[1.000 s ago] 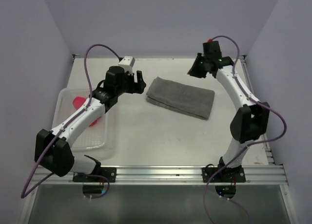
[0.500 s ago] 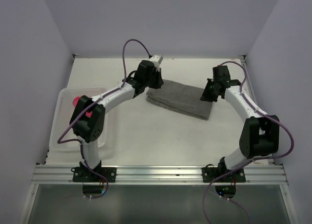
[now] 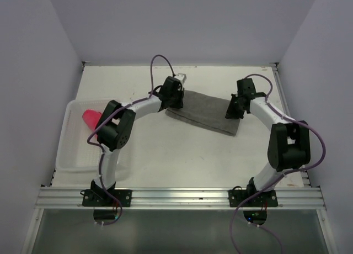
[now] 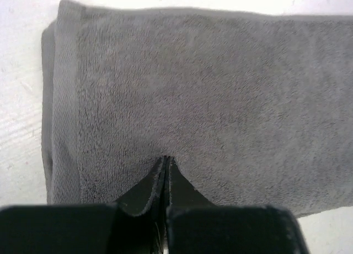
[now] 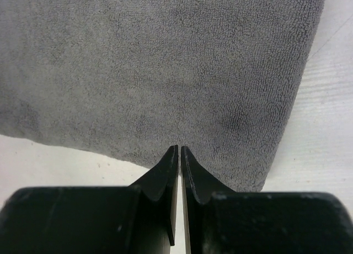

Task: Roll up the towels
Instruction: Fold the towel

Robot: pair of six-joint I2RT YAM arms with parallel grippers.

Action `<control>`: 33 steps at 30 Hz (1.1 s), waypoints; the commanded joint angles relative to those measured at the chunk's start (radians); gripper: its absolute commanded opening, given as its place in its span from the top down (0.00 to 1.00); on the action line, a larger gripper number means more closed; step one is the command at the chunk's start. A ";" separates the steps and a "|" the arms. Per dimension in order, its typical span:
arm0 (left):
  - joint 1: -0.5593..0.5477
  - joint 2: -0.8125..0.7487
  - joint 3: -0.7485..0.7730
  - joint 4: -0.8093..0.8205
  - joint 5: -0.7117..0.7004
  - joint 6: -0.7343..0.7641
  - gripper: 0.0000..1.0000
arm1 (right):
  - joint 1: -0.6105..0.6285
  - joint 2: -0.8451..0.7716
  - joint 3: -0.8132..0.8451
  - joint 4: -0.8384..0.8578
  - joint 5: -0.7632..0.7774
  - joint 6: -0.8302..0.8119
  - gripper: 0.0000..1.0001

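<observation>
Both arms have swung down, the left one also inward, over the last second. The left claw (image 4: 166, 159), then raised near the basket, now sits at the left end of the grey-taupe terry-cloth towel (image 3: 205, 110). The right claw (image 5: 179, 149), then high in the far corner, is at its right end. The towel is a folded oblong of nubbly looped pile with a flatter woven band along one short end. It lies flat on the matt white table (image 3: 165, 154), stretched between the two claws. The left claw's black wedge fingers are pressed fully together, tips on the pile just inside the edge nearest it. Whether any cloth is pinched cannot be told. The right claw's fingers are drawn almost together, a thin slit between them, tips at the towel's edge near its corner. Well to the left of the left claw, the bright pink-red soft towel (image 3: 90, 120) lies in the white plastic basket (image 3: 74, 152).
</observation>
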 commanded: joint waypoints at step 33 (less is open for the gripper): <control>0.016 -0.746 -0.854 0.013 -0.243 -0.334 1.00 | 0.291 -0.058 -0.182 0.025 -0.217 -0.206 0.82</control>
